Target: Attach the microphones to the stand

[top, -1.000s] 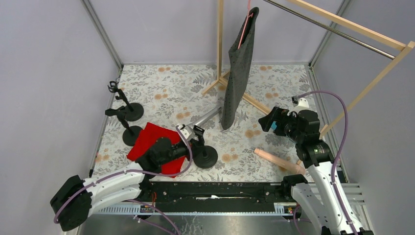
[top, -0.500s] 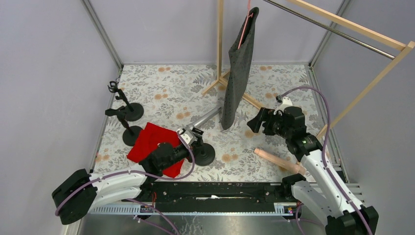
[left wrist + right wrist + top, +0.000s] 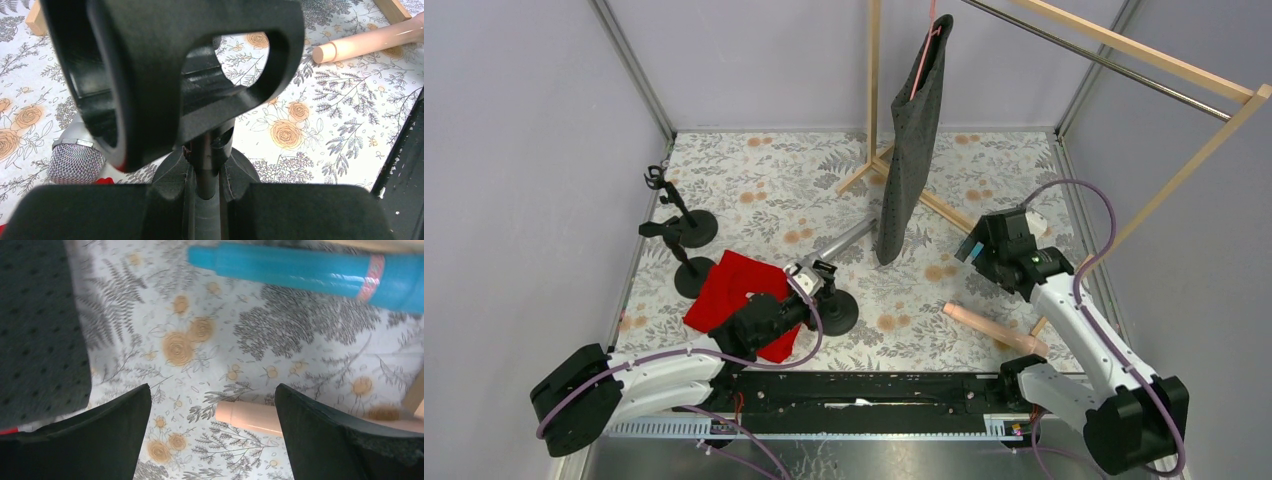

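Left gripper, lower centre: jaws clamped on microphone stand. Right gripper: jaws apart above peach-pink microphone; cyan-blue microphone at upper right of frame.

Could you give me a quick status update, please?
Left fingers shut on stand stem. Right fingers open, empty, near peach microphone. Stand clip empty. Hanging grey garment close beside right fingers.
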Motion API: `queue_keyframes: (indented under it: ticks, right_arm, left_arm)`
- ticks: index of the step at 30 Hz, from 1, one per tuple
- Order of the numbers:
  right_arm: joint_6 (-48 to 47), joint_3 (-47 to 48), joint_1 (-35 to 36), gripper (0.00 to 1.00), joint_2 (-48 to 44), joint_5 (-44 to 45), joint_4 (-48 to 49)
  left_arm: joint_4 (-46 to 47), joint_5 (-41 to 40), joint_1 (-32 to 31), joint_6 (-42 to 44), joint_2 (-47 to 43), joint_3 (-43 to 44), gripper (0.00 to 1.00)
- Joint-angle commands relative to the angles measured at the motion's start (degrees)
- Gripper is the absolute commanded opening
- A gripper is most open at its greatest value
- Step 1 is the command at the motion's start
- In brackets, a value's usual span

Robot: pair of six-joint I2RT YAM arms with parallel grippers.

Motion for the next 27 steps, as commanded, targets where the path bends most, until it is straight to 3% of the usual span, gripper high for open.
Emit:
queue_keyframes:
  ticks: [1, 10, 18, 27]
  right_arm:
    - [21.56, 1.16, 0.25, 1.00, 2.73, 8.96, -6.03]
    - [50.12, 9.59, -0.23, 1.00, 15.40, 19.01, -12.31]
    - [55.14, 10.93, -5.46, 1.00, 28.34, 15.77, -12.28]
    - [55.21, 11.67, -6.71, 0.99, 30.90, 20.28, -10.70]
  left_arm:
    - [7.11, -1.51, -0.32, -0.65, -1.65, 0.53, 0.03]
    - [5.79, -1.12, -0.66, -1.13, -3.34, 0.84, 0.03]
    - [4.47, -1.26, -1.26, -1.53, -5.17, 0.93, 0.02]
    - [4.85, -1.51, -1.82, -1.36, -4.97, 0.49, 0.02]
